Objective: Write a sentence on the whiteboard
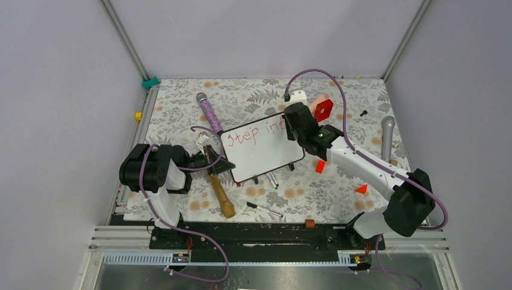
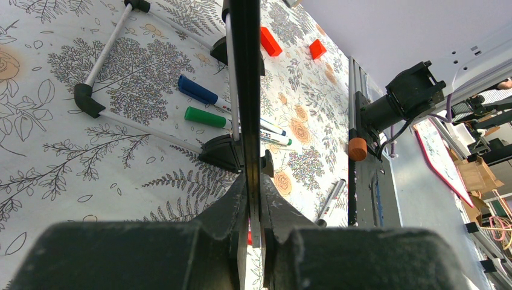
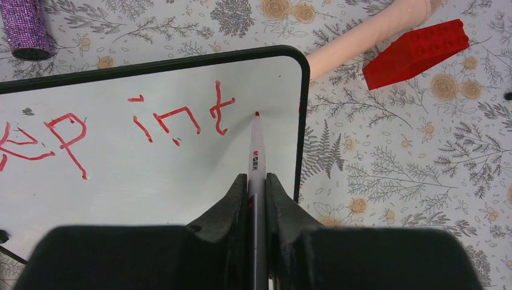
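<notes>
Reaching across, right arm (image 1: 356, 160) hides end of sentence (image 1: 252, 132).

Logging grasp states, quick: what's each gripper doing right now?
Left gripper: closed on the edge of the black-framed white rectangular whiteboard.
Right gripper: closed on a slim white red-tipped marker pen.

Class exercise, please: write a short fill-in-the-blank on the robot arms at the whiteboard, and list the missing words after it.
1. The sentence is written in ___ ink.
2. What is written now reads "step ___".
3. The right claw is shut on the marker, and the left claw is shut on the edge of the ___.

Missing words: red; int; whiteboard.
</notes>
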`<act>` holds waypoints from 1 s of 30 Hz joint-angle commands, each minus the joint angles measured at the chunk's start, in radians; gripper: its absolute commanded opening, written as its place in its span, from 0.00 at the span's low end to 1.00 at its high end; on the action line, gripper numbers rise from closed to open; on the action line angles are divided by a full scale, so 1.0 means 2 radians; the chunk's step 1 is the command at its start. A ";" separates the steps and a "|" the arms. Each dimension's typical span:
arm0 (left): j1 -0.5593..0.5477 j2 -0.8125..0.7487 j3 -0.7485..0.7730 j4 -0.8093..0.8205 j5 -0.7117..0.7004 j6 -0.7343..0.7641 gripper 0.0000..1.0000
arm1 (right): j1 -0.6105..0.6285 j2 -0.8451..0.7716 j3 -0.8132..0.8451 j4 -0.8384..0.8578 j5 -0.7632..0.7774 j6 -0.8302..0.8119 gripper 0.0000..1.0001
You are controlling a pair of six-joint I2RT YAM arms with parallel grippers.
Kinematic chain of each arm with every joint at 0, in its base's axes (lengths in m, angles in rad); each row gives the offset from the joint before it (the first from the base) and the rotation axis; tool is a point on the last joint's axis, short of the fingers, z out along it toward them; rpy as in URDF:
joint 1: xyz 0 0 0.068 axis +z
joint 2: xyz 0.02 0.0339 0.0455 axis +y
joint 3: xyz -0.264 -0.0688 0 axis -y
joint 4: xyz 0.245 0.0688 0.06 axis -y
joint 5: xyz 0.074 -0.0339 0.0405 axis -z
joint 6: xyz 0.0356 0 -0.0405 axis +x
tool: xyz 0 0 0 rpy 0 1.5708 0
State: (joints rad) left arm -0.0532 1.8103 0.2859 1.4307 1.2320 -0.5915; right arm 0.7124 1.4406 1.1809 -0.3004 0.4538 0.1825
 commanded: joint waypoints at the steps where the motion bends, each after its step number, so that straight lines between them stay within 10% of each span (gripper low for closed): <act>1: -0.003 0.007 0.004 0.022 0.027 0.024 0.00 | -0.004 0.004 0.024 0.024 0.013 -0.002 0.00; 30: -0.003 0.006 0.004 0.022 0.026 0.025 0.00 | -0.004 0.010 0.031 -0.028 -0.036 -0.013 0.00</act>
State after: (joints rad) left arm -0.0536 1.8107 0.2863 1.4307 1.2324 -0.5915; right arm 0.7113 1.4559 1.1976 -0.3222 0.3893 0.1669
